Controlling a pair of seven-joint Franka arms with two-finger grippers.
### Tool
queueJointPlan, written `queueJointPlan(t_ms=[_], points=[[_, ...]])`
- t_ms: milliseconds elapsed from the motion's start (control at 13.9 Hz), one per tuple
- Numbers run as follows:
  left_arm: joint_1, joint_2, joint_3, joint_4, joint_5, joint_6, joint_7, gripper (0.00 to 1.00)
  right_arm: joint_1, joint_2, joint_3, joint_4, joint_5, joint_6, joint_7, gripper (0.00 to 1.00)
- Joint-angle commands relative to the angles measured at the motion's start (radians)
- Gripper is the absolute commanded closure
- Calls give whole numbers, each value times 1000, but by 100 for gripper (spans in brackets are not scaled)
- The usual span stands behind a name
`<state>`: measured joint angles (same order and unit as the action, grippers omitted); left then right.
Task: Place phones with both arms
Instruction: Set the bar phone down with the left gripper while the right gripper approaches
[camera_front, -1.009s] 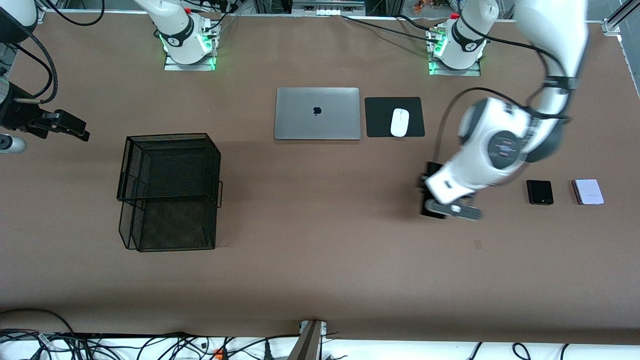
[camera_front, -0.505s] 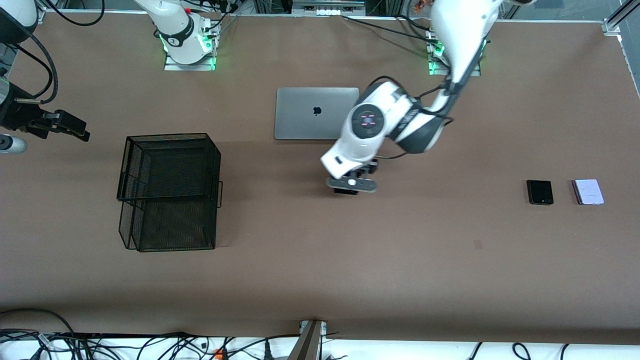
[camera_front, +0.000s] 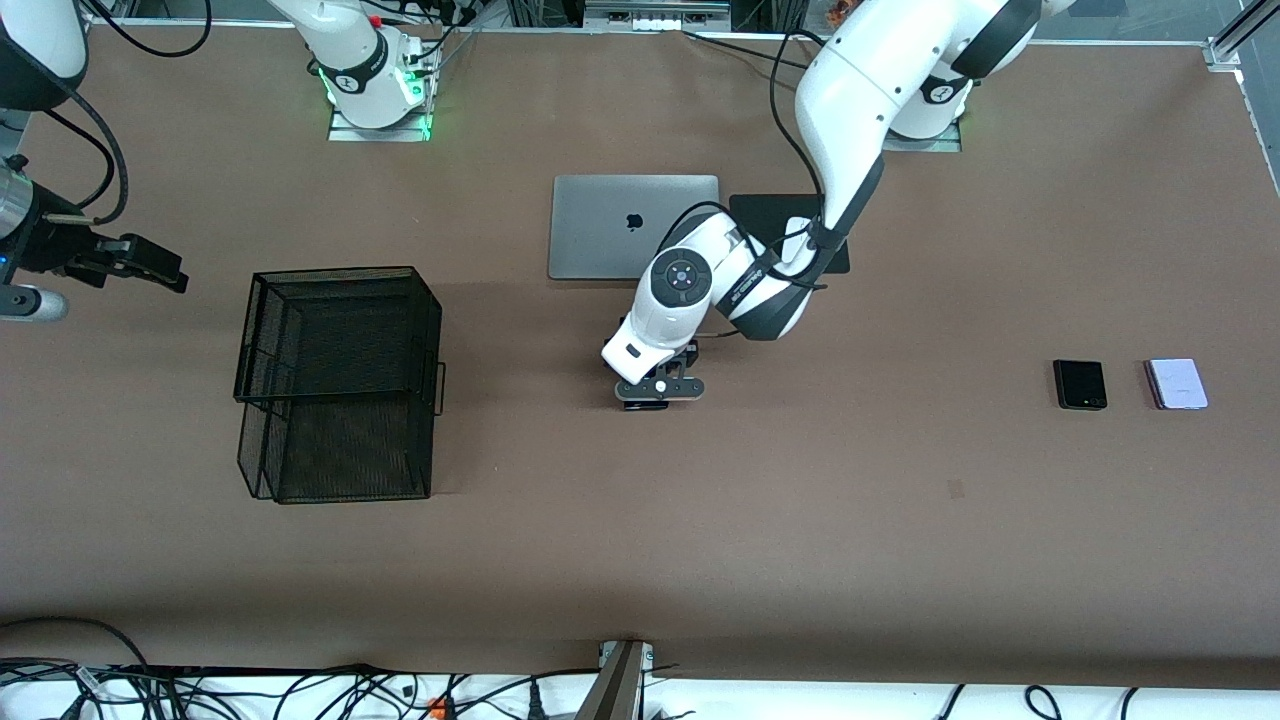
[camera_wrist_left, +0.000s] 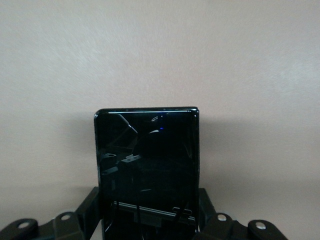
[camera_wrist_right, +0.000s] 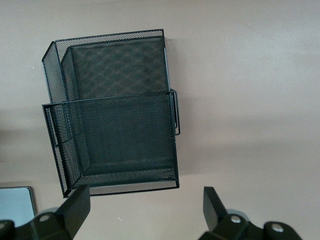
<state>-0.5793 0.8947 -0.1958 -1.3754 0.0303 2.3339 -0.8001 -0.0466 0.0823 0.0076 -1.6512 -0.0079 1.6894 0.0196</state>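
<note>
My left gripper (camera_front: 656, 389) is shut on the long black phone (camera_wrist_left: 147, 165), which sticks out past the fingers (camera_wrist_left: 90, 207) over bare table, a little nearer the front camera than the laptop (camera_front: 610, 235). In the front view only a dark edge of that phone (camera_front: 645, 405) shows under the hand. The small squarish black phone (camera_front: 1079, 385) and the pale lavender phone (camera_front: 1177, 384) lie side by side at the left arm's end of the table. My right gripper (camera_front: 160, 268) hangs open and empty at the right arm's end, and the right arm waits there.
A black mesh basket (camera_front: 340, 380) stands toward the right arm's end, and in the right wrist view the basket (camera_wrist_right: 115, 130) sits past the open right gripper (camera_wrist_right: 145, 210). A black mouse pad (camera_front: 765, 215) lies beside the laptop, partly covered by the left arm.
The left arm has swung from near the two small phones toward the middle of the table, carrying the long black phone. The right gripper has shifted only slightly.
</note>
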Motion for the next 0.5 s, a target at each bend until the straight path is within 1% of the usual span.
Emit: queueJointPlan(t_ms=[0, 72, 144, 433], points=[[-40, 9, 30, 38, 11, -10, -33, 17, 7, 11, -1, -2, 6, 27, -7, 0], [-45, 10, 29, 38, 19, -10, -33, 4, 8, 17, 0, -2, 6, 30, -6, 0], [-47, 10, 30, 38, 28, -10, -33, 0, 8, 19, 2, -2, 6, 33, -6, 0], [-36, -9, 30, 42, 51, -22, -22, 0, 33, 34, 6, -4, 8, 52, 9, 0]])
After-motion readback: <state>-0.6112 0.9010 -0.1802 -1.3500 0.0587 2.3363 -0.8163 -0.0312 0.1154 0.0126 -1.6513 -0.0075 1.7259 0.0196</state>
